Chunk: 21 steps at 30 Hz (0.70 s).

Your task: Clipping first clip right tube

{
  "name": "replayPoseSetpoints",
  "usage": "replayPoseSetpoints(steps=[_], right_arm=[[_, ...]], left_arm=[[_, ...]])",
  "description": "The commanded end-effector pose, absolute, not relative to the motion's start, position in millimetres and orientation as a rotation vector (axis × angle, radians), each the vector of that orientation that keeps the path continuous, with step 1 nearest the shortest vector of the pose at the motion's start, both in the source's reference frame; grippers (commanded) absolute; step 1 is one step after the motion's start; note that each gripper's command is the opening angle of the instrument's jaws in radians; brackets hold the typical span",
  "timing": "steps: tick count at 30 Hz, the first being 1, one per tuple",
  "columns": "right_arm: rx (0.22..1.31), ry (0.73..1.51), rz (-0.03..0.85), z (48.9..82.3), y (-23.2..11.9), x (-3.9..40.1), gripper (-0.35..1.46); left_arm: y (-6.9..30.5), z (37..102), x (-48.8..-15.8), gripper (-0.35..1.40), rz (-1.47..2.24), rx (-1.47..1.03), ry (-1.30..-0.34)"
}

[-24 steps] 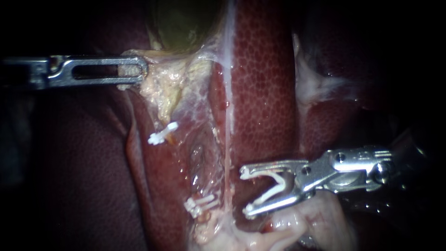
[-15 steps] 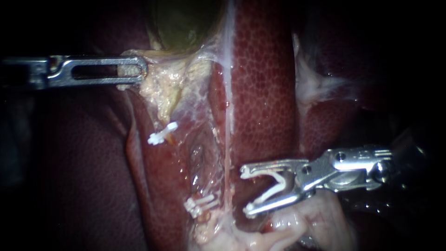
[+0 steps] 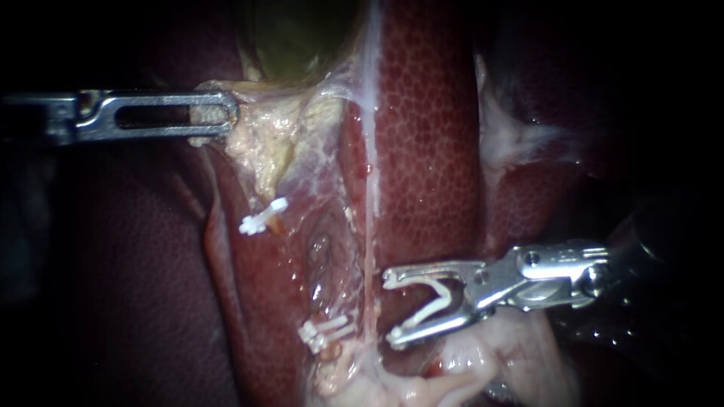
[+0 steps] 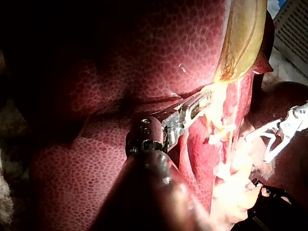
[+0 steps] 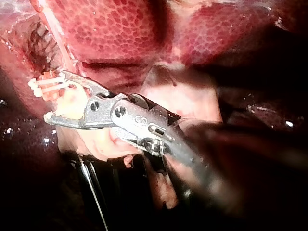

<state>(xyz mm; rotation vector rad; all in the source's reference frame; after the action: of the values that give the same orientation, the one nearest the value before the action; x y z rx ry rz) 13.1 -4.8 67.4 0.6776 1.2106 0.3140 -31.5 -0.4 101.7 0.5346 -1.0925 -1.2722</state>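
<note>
Right tube [image 3: 368, 256] is a thin pale string running far to near over the liver [image 3: 430, 151]. The right instrument [image 3: 389, 309] sits just right of it. Its claw is wide and holds an open clip [image 3: 439, 301]. The left instrument [image 3: 225, 114] has its claw pinching pale tissue [image 3: 260, 139] under the gallbladder [image 3: 302, 38]. Two other clips [image 3: 264, 216] sit left of the tube.

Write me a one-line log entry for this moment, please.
left steel instrument: grips pale yellowish tissue | right steel instrument: holds open white plastic clip beside thin pale tube
</note>
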Motion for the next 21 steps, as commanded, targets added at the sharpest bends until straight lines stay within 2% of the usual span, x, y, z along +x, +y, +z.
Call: replayPoseSetpoints(steps=[1,12,21], right_arm=[[0.680,1.208,0.320,67.8,-4.9,13.1,0.60],[0.682,1.193,0.356,71.8,-5.3,14.5,0.60],[0.683,1.192,0.357,72.6,-5.9,15.8,0.60]], left_arm=[[-0.4,101.7,-31.5,-0.35,-1.272,0.535,-1.093],[-0.5,101.7,-31.5,-0.35,-1.272,0.534,-1.093],[-0.5,101.6,-31.5,-0.35,-1.272,0.534,-1.093]])
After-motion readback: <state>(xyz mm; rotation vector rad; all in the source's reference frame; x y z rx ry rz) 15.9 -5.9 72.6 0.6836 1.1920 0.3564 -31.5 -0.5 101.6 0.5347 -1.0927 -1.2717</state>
